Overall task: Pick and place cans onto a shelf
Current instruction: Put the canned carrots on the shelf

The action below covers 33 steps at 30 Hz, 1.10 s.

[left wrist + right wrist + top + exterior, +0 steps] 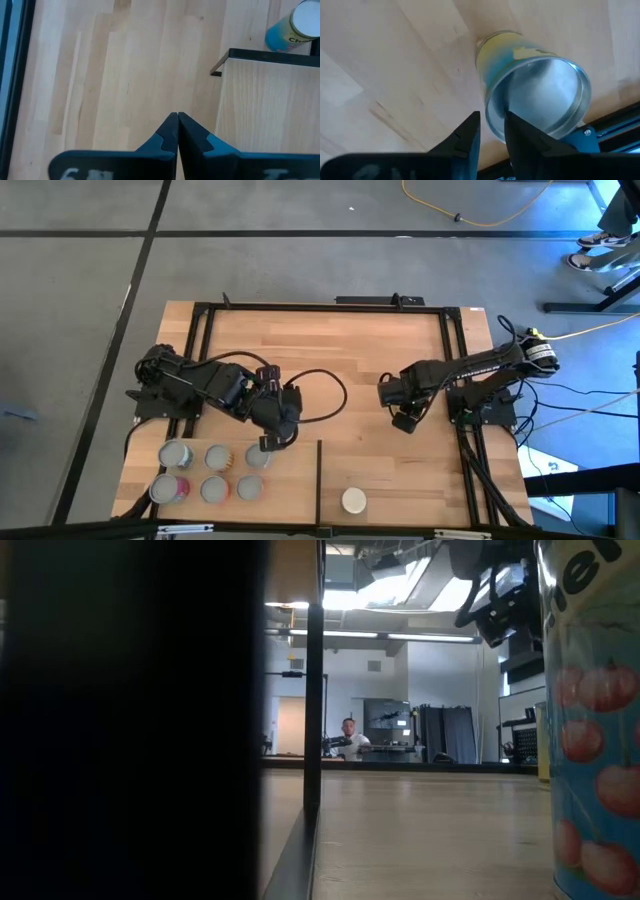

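Several cans (217,457) stand upright on the shelf (290,490) at the table's near left. My left gripper (268,443) (177,116) hangs shut and empty above the table, just beyond the shelf's far edge (265,55). My right gripper (405,423) (492,122) points down, open, right of the table's middle. Under it a silver-topped can (535,95) with a yellow and blue label stands upright on the table; the fingertips hover over its rim. The gripper hides this can in the high view. A white-topped blue can (353,500) (299,22) (595,760) stands near the front edge.
A black frame (320,304) runs round the tabletop, its right rail (620,125) close beside the silver-topped can. The shelf's black post (313,690) rises near the table's front. Bare wood (330,350) lies between the arms. A person (348,730) sits far off in the room.
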Each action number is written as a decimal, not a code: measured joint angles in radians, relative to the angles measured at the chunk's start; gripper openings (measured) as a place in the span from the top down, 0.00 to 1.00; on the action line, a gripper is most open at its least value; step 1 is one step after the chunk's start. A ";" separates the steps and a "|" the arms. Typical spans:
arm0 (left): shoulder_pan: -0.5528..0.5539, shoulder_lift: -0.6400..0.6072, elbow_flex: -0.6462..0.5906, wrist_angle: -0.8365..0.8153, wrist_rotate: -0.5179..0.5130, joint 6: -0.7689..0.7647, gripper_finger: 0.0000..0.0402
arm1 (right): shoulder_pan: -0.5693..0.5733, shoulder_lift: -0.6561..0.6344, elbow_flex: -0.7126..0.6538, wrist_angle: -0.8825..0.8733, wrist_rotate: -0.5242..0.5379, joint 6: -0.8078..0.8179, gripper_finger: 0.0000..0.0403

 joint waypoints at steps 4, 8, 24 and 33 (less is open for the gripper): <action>0.000 0.000 0.000 0.000 0.000 0.000 1.00 | 0.000 -0.005 -0.025 0.039 0.001 -0.045 0.78; 0.000 0.000 0.000 -0.001 0.000 0.007 1.00 | -0.010 -0.008 -0.054 0.054 0.003 -0.048 0.82; -0.001 0.001 0.000 -0.005 -0.001 0.009 1.00 | -0.014 0.004 0.085 -0.006 0.095 -0.130 1.00; -0.003 -0.004 -0.001 -0.013 -0.001 0.009 1.00 | -0.015 0.011 0.373 -0.176 0.140 -0.157 1.00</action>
